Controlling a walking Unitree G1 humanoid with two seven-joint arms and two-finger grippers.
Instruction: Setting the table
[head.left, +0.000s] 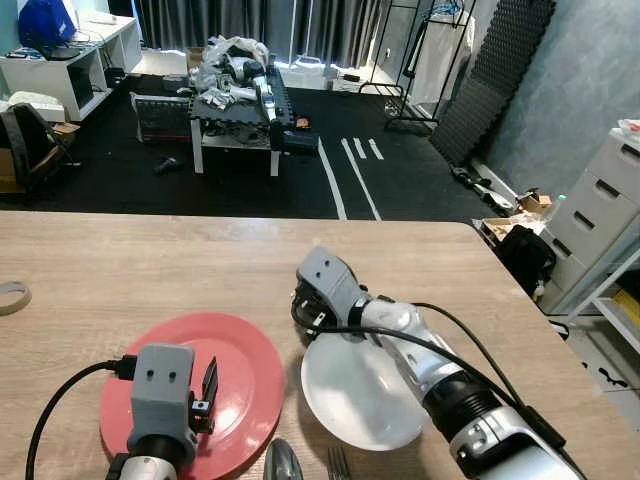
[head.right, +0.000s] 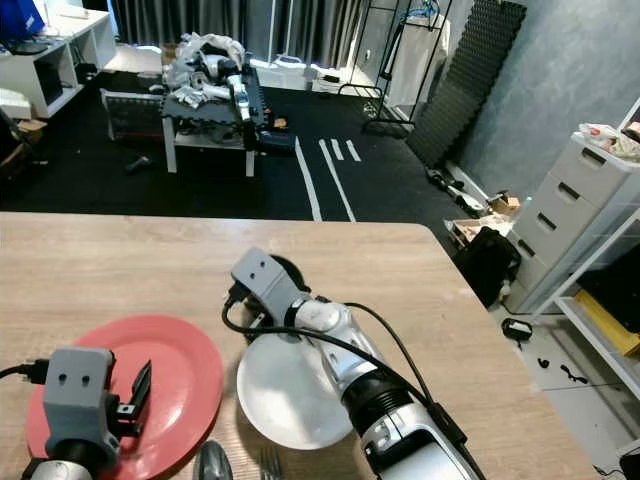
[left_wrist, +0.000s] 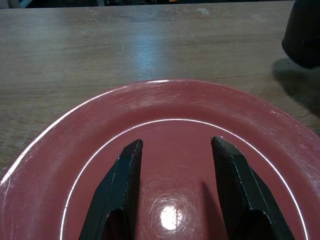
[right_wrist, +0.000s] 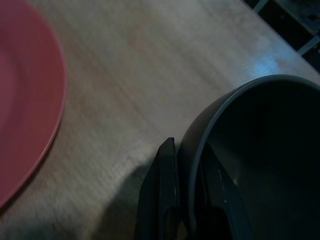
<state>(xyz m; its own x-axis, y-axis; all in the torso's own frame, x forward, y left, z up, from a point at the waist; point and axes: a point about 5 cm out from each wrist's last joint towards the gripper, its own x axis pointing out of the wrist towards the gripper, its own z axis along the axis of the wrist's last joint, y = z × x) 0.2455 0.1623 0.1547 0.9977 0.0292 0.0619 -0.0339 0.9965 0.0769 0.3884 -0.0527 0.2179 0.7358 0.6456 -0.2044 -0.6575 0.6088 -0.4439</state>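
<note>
Glossy red plate, wood-grain table

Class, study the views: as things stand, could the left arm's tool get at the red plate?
Probably yes. The left tool hovers directly over the red plate with its fingers apart, and nothing lies between them. The right tool is busy gripping the dark bowl rim off to the side.

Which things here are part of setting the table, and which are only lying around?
For the job:
red plate
white plate
dark bowl, gripped by the right gripper
spoon
fork

Lying about:
tape roll
low cluttered table
</note>
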